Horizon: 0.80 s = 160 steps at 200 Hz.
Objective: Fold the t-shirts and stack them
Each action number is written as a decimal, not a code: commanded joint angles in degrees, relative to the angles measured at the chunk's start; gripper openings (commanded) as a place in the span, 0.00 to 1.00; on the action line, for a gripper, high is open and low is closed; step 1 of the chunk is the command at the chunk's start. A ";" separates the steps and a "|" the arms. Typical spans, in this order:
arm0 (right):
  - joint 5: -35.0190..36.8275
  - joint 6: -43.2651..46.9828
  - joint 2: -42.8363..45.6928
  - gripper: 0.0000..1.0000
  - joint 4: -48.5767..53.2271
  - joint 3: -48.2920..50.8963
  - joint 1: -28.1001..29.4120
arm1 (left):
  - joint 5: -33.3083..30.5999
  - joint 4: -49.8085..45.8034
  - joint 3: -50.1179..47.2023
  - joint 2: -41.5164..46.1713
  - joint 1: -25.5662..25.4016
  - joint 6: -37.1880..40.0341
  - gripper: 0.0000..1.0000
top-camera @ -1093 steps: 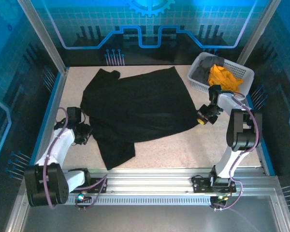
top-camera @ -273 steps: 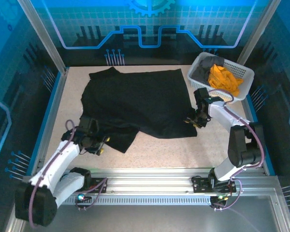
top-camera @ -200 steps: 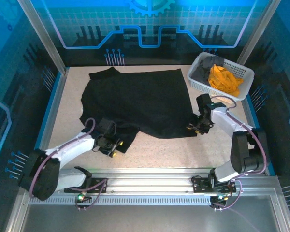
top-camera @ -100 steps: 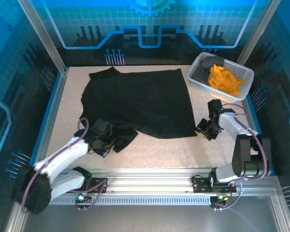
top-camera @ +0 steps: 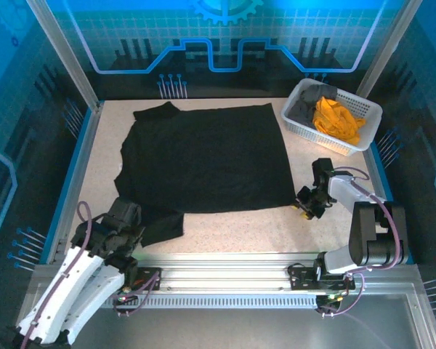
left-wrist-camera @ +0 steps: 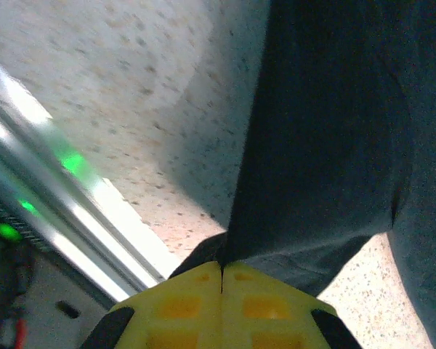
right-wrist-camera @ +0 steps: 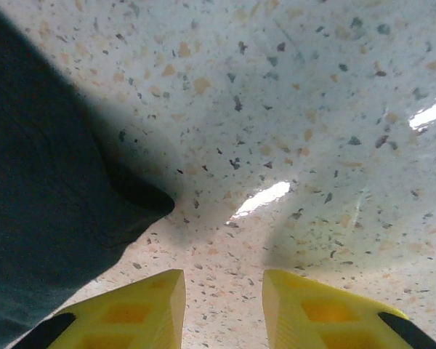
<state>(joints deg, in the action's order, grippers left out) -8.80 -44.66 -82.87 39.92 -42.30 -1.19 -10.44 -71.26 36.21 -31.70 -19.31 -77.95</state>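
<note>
One corner of the black t-shirt is pinched in the clenched left gripper; the rest is spread across the table. Beside its right corner, the right gripper is held parted, grasping nothing. Orange-yellow and dark grey t-shirts are piled in the basket.

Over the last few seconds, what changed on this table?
The left gripper shut on the large black cloth t-shirt and dragged that end toward the near edge, flattening it. The right gripper drew away from the shirt's right corner, open. The white plastic basket holding the orange-yellow shirt and grey shirt stayed put.
</note>
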 commanded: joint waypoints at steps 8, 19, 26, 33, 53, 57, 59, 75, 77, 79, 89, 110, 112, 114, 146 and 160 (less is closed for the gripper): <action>-1.49 -1.56 -0.19 0.34 -1.07 0.12 0.04 | -6.52 -11.48 4.58 0.06 0.35 -1.03 0.00; -1.40 -1.86 -0.36 0.34 -1.20 -0.12 0.13 | -6.76 -11.91 4.99 -0.02 0.35 -1.67 0.00; -1.42 -1.96 -0.53 0.33 -1.33 -0.20 0.18 | -7.13 -12.21 5.22 -0.11 0.33 -1.93 0.00; -1.48 -2.02 -0.62 0.32 -1.40 -0.33 0.23 | -7.47 -12.04 5.35 -0.12 0.37 -2.11 0.00; -1.86 -2.32 -0.98 0.31 -0.83 -0.54 0.66 | -7.05 -10.12 4.83 -0.38 0.39 -1.92 0.00; -1.93 -2.47 -0.83 0.31 -0.75 -0.38 0.87 | -6.86 -9.77 4.74 -0.44 0.38 -1.86 0.00; -2.06 -2.56 -0.70 0.31 -0.68 -0.29 1.04 | -6.76 -9.62 4.70 -0.46 0.41 -1.81 0.00; -2.44 -3.68 0.73 0.31 -0.52 0.99 1.77 | -6.69 -9.09 4.63 -0.73 0.34 -1.85 0.00; -2.47 -3.85 0.94 0.31 -0.48 1.17 1.78 | -6.70 -9.14 4.63 -0.73 0.37 -1.81 0.00; -2.52 -4.03 1.13 0.31 -0.42 1.35 1.89 | -6.77 -9.09 4.63 -0.79 0.36 -1.84 0.00; -3.16 -4.83 2.36 0.32 -0.35 2.16 2.12 | -6.84 -8.93 4.66 -0.73 0.40 -1.63 0.00; -4.57 -6.17 4.02 0.36 -0.32 3.30 3.53 | -7.01 -8.96 4.77 -0.96 0.33 -1.41 0.00; -4.67 -6.25 4.16 0.36 -0.42 3.35 3.80 | -7.02 -8.97 4.82 -1.01 0.44 -1.39 0.00; -4.72 -6.36 4.13 0.36 -0.49 3.36 3.97 | -7.02 -9.00 4.81 -1.04 0.38 -1.41 0.00; -4.58 -6.93 0.36 0.37 -2.79 3.16 5.93 | -7.04 -9.12 4.83 -1.31 0.34 -1.21 0.00; -3.78 -6.67 -1.57 0.36 -3.75 2.58 6.20 | -7.24 -9.25 5.09 -1.51 0.38 -0.86 0.00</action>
<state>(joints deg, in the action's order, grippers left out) -12.27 -50.24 -81.30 37.34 -39.33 4.12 -15.73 -79.07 40.10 -32.47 -19.29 -79.20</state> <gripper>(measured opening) 0.368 0.053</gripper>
